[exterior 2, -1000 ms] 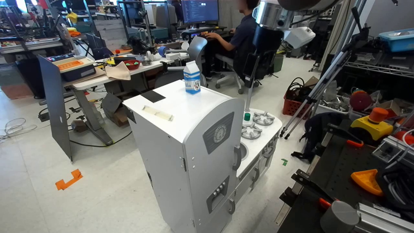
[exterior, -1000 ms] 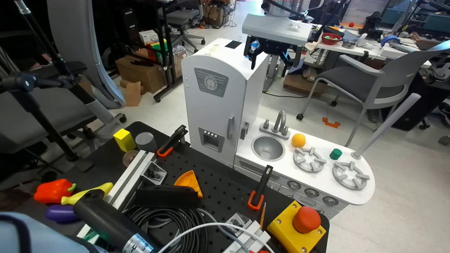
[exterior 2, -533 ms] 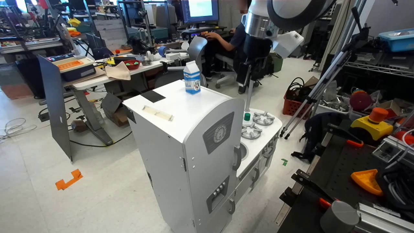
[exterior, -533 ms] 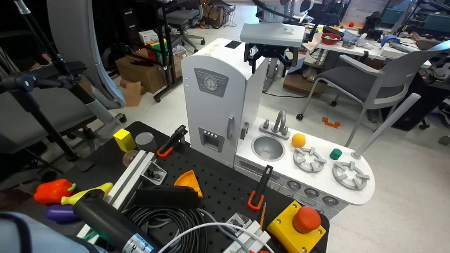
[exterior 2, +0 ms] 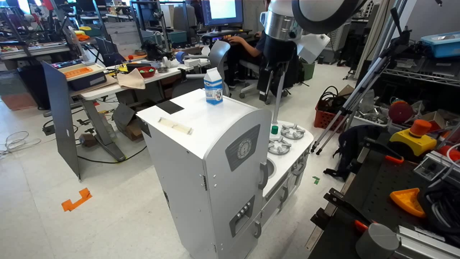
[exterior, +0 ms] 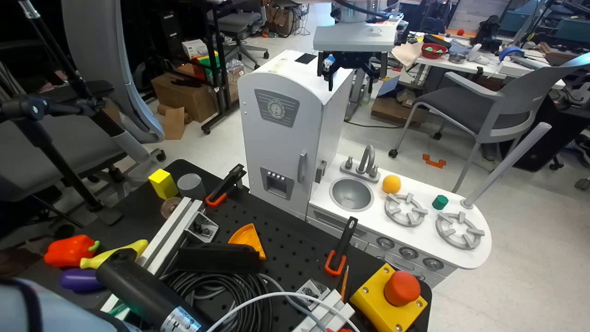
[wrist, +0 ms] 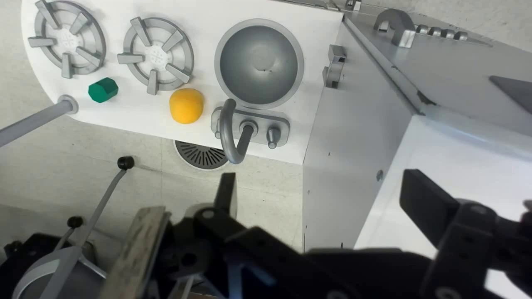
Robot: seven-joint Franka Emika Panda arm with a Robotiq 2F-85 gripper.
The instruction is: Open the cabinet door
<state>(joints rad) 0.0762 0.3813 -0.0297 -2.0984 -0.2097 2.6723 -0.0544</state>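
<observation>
Fingers (wrist: 428,206) spread wide, nothing gripped. Cabinet door (exterior: 286,143) appears closed; long axis upright, it lies lower than the fingers and toward the bench (exterior: 295,244), its handle (exterior: 302,167) likewise vertical. Judgement: approach requires descending and coming round front.

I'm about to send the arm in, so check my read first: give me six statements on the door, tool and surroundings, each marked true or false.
1. The cabinet door is closed. True.
2. Its handle is on the sink side. True.
3. That handle is between the tool's jaws. False: the tool is open, apart from the handle.
4. A milk carton stands upright on the tower. True.
5. The orange ball is in the sink. False: the orange ball rests on the white counter.
6. The door's round mark is below the handle. False: the round mark is above it.
</observation>
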